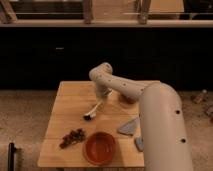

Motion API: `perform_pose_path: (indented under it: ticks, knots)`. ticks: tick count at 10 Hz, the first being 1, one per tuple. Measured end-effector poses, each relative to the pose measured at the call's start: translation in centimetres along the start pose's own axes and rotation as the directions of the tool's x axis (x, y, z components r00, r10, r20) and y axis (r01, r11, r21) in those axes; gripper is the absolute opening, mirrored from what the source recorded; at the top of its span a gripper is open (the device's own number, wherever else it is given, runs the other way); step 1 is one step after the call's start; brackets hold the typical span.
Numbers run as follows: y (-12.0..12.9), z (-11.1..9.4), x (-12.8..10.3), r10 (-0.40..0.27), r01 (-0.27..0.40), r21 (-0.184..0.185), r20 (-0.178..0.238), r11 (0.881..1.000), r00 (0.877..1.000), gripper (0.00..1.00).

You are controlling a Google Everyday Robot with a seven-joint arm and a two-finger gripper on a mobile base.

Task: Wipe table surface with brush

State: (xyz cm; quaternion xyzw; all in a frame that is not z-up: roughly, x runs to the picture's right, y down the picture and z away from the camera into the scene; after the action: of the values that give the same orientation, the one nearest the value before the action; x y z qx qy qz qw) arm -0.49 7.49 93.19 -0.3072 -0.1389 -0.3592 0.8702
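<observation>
The table surface (70,107) is a light tan, square top of wooden planks in the middle of the camera view. The brush (93,111) has a pale cream handle and a dark bristle head, which rests on the table left of centre. My gripper (102,96) hangs down from the white arm's wrist over the table's middle and is shut on the upper end of the brush handle. The brush slants down and to the left from it.
An orange bowl (100,148) stands near the front edge. A bunch of dark red grapes lies to its left. Two grey wedge pieces (130,127) lie at the right, next to my arm. A reddish object (128,99) shows behind the arm.
</observation>
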Motion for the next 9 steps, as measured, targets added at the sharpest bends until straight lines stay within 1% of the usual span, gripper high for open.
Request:
perform_pose_path:
  ticks: [1, 2, 3, 4, 5, 7, 8, 9]
  knots:
    - [0.6, 0.0, 1.3, 0.031, -0.031, 0.0, -0.008, 1.0, 0.999, 0.01]
    - [0.5, -0.1, 2.4, 0.06, -0.06, 0.003, -0.018, 0.998, 0.998, 0.01]
    - [0.1, -0.2, 3.0, 0.078, -0.078, 0.008, -0.023, 0.997, 0.997, 0.01]
    - [-0.3, -0.5, 3.5, 0.091, -0.091, 0.018, -0.027, 0.996, 0.995, 0.01]
    - [-1.0, -1.0, 4.1, 0.103, -0.102, 0.036, -0.033, 0.994, 0.994, 0.01]
    - [-2.1, -1.5, 3.9, 0.101, -0.098, 0.058, -0.039, 0.993, 0.994, 0.01]
    - [-2.7, -1.7, 3.7, 0.093, -0.09, 0.064, -0.041, 0.994, 0.995, 0.01]
    - [-3.4, -1.7, 3.1, 0.062, -0.059, 0.063, -0.05, 0.996, 0.997, 0.01]
